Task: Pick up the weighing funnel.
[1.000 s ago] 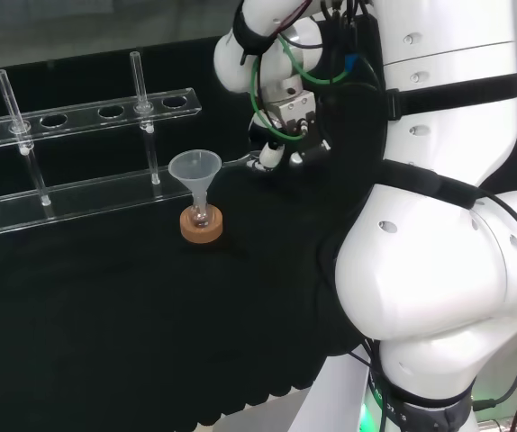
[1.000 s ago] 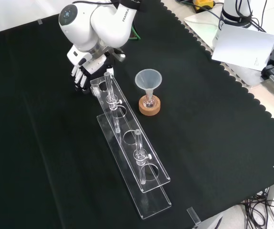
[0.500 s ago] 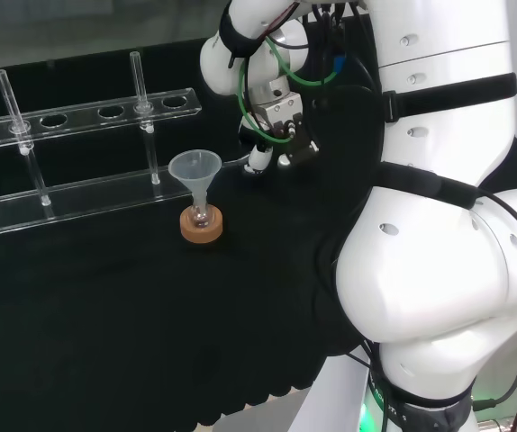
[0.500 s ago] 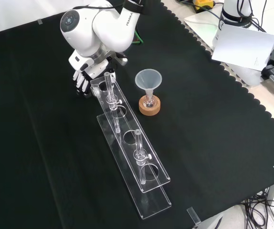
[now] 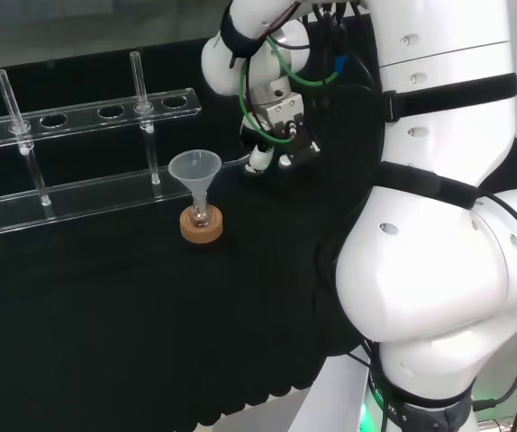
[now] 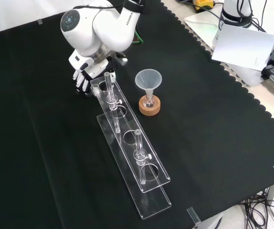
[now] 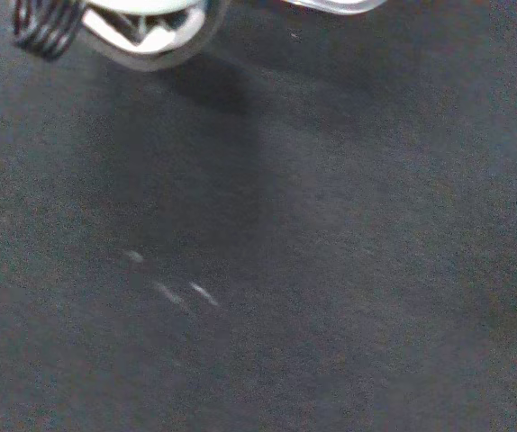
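Observation:
In the head view, a small clear piece, the weighing funnel (image 5: pixel 238 162), lies on the black cloth just left of the hand (image 5: pixel 272 146). A white fingertip (image 5: pixel 258 163) is at the piece's end. The front view shows the hand (image 6: pixel 82 76) low over the cloth at the far end of the clear rack (image 6: pixel 132 157). Its fingers (image 6: pixel 79 85) hang down relaxed, and I see nothing between them. A blurred white part of the hand (image 7: pixel 141 27) appears over bare cloth in the wrist view.
The big funnel (image 5: pixel 195 171) stands in a small flask on a cork ring (image 5: pixel 202 227), left of the hand in the head view. Behind it is the long clear rack (image 5: pixel 87 193) with two upright tubes. White arm links (image 5: pixel 439 270) take up that view's right.
In the head view the hand has moved slightly left, closer to the clear piece. Over the last half second it has barely moved. The funnel, flask and rack stay put.

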Available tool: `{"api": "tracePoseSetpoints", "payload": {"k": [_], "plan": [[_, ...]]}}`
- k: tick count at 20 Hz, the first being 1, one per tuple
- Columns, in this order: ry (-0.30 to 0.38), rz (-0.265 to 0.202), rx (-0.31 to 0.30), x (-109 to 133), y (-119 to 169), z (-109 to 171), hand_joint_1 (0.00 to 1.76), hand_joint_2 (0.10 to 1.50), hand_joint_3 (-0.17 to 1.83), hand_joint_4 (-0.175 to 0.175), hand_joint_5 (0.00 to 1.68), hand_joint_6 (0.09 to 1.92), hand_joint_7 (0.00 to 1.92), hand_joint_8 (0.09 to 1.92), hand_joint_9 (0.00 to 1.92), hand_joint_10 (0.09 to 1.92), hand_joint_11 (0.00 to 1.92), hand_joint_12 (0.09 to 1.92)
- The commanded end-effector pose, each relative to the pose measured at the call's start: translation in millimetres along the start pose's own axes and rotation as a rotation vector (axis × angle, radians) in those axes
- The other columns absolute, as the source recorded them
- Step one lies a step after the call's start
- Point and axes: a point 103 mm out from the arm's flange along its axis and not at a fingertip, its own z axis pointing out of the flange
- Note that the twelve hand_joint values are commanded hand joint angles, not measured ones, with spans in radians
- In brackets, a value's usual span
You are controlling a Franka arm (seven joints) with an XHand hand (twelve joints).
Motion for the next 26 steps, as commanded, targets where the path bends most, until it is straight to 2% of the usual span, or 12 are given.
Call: {"api": "tracePoseSetpoints", "payload": {"k": [1, 3, 5, 9, 13, 20, 26], "plan": [[0.008, -0.002, -0.009, -27, -5, 7, 0.96, 0.75, 0.54, 0.101, 0.93, 0.84, 0.46, 0.71, 0.72, 0.55, 0.50, 1.28], [-0.001, 0.006, -0.011, -27, -4, 7, 1.02, 0.89, 0.34, 0.155, 1.02, 0.90, 0.47, 0.72, 0.72, 0.55, 0.51, 1.28], [0.004, 0.001, -0.018, -27, -4, 7, 1.05, 0.92, 0.28, 0.171, 1.07, 0.88, 0.49, 0.71, 0.73, 0.55, 0.52, 1.27], [-0.001, 0.008, -0.029, -28, -4, 9, 1.07, 0.79, 0.52, 0.175, 1.12, 0.88, 0.54, 0.67, 0.80, 0.50, 0.57, 1.24], [-0.017, -0.001, -0.057, -29, -6, 2, 1.09, 0.71, 0.64, 0.175, 1.16, 0.87, 0.57, 0.67, 0.84, 0.48, 0.64, 1.20], [-0.036, 0.012, -0.110, -36, -22, -37, 1.12, 0.69, 0.59, 0.175, 1.27, 0.64, 0.61, 0.67, 0.92, 0.43, 0.73, 1.14], [-0.057, 0.013, -0.105, -41, -41, -62, 1.12, 0.69, 0.57, 0.175, 1.30, 0.59, 0.61, 0.67, 0.93, 0.41, 0.76, 1.11]]}}
